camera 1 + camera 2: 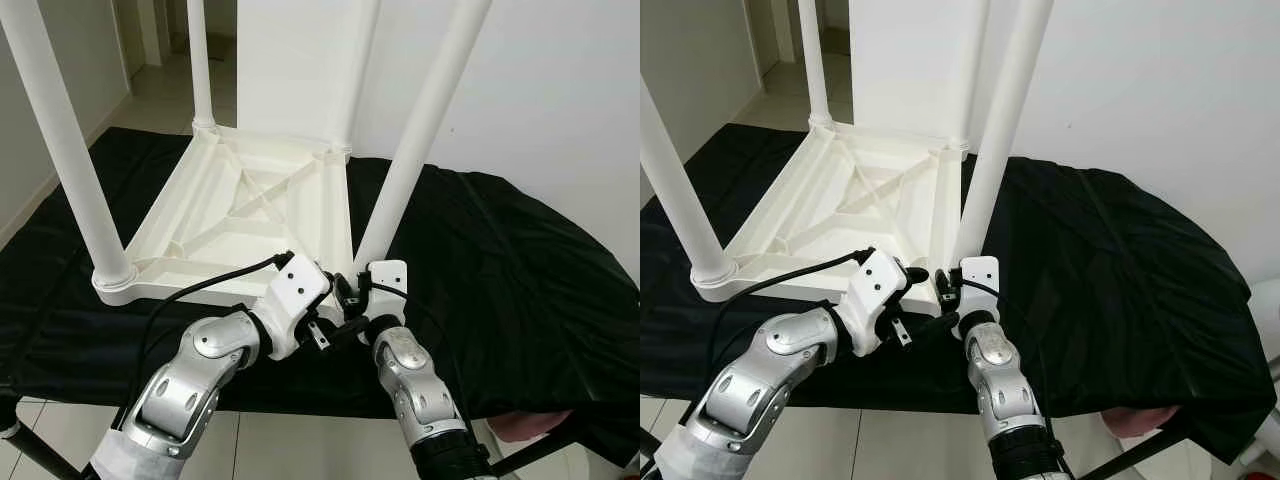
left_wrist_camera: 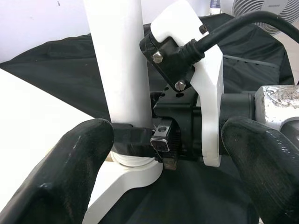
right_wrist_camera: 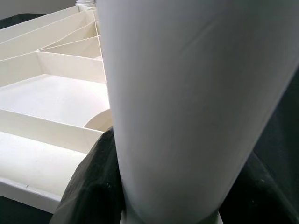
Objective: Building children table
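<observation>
- Closest to me, low in the frame, two silver arms converge at the near right corner of the upturned tabletop (image 1: 235, 215), which lies underside up on a black cloth (image 1: 500, 270) mid-frame.
- Far left, the near left leg (image 1: 70, 160) stands in its socket; the two back legs rise at the top centre.
- Left of centre, the left gripper (image 2: 163, 158) has its fingers spread wide, holding nothing, aimed at the foot of the near right leg (image 1: 415, 140).
- Just right of it, the right gripper (image 1: 350, 295) clasps that leg low down, fingers pressed on either side.
- My worry: this leg stands about upright, but it may be only half seated; a sideways push could jam or pop it from the socket.
- Both wrists crowd together, so they could knock each other.
</observation>
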`<state>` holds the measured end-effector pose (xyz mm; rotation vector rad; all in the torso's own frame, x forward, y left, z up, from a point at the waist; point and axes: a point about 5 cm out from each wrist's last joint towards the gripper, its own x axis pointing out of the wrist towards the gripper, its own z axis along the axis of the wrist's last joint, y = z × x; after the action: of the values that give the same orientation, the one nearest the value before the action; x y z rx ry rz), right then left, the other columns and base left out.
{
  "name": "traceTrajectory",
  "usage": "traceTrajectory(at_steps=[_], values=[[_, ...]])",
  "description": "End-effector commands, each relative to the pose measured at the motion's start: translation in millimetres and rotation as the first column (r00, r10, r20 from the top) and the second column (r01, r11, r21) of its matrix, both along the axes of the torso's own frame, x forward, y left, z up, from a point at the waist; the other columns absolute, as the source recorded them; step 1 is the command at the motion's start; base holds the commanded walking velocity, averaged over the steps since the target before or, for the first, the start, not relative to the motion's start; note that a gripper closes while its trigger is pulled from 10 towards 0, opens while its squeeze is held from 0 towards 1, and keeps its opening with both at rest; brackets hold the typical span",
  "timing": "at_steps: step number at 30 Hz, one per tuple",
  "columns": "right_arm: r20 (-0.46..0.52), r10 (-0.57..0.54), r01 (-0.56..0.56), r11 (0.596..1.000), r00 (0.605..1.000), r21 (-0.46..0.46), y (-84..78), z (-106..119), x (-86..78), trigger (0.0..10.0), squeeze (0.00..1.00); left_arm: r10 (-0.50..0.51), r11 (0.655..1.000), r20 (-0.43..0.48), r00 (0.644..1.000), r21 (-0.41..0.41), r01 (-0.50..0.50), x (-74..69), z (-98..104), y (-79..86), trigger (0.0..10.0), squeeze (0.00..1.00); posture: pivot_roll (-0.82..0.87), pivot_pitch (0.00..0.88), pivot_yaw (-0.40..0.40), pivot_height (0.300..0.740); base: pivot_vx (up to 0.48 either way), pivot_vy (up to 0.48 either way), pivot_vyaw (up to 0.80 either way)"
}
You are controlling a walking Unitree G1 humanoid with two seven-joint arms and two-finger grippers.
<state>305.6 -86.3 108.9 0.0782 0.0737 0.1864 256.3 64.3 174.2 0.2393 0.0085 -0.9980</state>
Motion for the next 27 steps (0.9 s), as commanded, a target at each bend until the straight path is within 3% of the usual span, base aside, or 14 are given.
traceTrajectory(at_steps=[1, 2, 3, 4, 11, 12, 15, 19, 25, 26, 27], values=[[-0.112, -0.101, 0.096, 0.994, 0.989, -0.052, -14.7, -24.8, -8.5, 1.4, 0.0, 0.0, 1.0, -0.003, 1.0, -0.009, 0.0, 0.0, -1.6, -2.0, 10.0, 0.0, 0.0, 0.0, -0.118, 0.74, 0.0, 0.0, 0.0], [-0.112, -0.101, 0.096, 0.994, 0.989, -0.052, -14.7, -24.8, -8.5, 1.4, 0.0, 0.0, 1.0, -0.003, 1.0, -0.009, 0.0, 0.0, -1.6, -2.0, 10.0, 0.0, 0.0, 0.0, -0.118, 0.74, 0.0, 0.0, 0.0], [-0.103, -0.102, 0.096, 0.994, 0.989, -0.056, -17.2, -22.8, -8.5, 4.0, 0.0, 0.001, 1.0, -0.004, 1.0, -0.026, -0.001, -0.2, 0.5, -4.0, 10.0, 0.0, 0.0, 0.0, -0.118, 0.74, 0.0, 0.0, 0.0], [-0.088, -0.098, 0.094, 0.994, 0.991, -0.051, -19.0, -18.4, -8.8, 10.0, 0.0, -0.005, 0.999, -0.002, 1.0, -0.047, 0.005, -1.1, 3.6, -6.8, 10.0, 0.0, 0.0, 0.0, -0.123, 0.74, 0.0, 0.0, 0.0], [-0.057, -0.063, 0.061, 0.997, 0.996, -0.043, -20.7, -14.3, -10.5, 10.0, 0.0, -0.01, 0.999, 0.0, 1.0, -0.042, 0.01, -1.7, 2.2, -8.3, 10.0, 0.0, -0.01, 0.0, -0.129, 0.74, 0.0, 0.0, 0.0], [-0.037, -0.043, 0.042, 0.999, 0.998, -0.032, -23.9, -11.0, -13.0, 10.0, 1.0, -0.012, 0.999, -0.001, 1.0, -0.039, 0.012, -1.9, 1.1, -9.1, 10.0, 0.0, -0.01, 0.0, -0.129, 0.74, 0.0, 0.0, 0.0], [-0.037, -0.043, 0.042, 0.999, 0.998, -0.032, -23.9, -11.0, -13.0, 10.0, 1.0, -0.012, 0.999, -0.001, 1.0, -0.039, 0.012, -1.9, 1.1, -9.1, 10.0, 0.0, -0.01, 0.0, -0.129, 0.74, 0.0, 0.0, 0.0], [0.019, 0.039, -0.039, 0.999, 0.999, -0.001, -40.8, -4.0, -22.0, 10.0, 1.0, -0.009, 0.999, 0.004, 1.0, -0.039, 0.009, -2.0, -0.3, -10.7, 10.0, 0.0, -0.01, 0.0, -0.14, 0.74, 0.0, 0.0, 0.0], [0.027, 0.092, -0.092, 0.996, 0.995, -0.009, -45.1, -4.3, -23.6, 10.0, 1.0, 0.006, 0.999, 0.008, 1.0, -0.033, -0.005, -1.8, -3.0, -9.5, 10.0, 0.0, 0.0, 0.0, -0.14, 0.74, 0.0, 0.0, 0.0], [0.033, 0.13, -0.129, 0.992, 0.991, -0.013, -46.1, -4.3, -23.9, 10.0, 0.12, 0.02, 0.999, 0.017, 1.0, -0.026, -0.02, -1.2, -4.2, -7.9, 10.0, 0.0, 0.0, 0.0, -0.139, 0.74, 0.0, 0.0, 0.0], [0.033, 0.13, -0.129, 0.992, 0.991, -0.013, -46.1, -4.3, -23.9, 10.0, 0.12, 0.02, 0.999, 0.017, 1.0, -0.026, -0.02, -1.2, -4.2, -7.9, 10.0, 0.0, 0.0, 0.0, -0.139, 0.74, 0.0, 0.0, 0.0]])
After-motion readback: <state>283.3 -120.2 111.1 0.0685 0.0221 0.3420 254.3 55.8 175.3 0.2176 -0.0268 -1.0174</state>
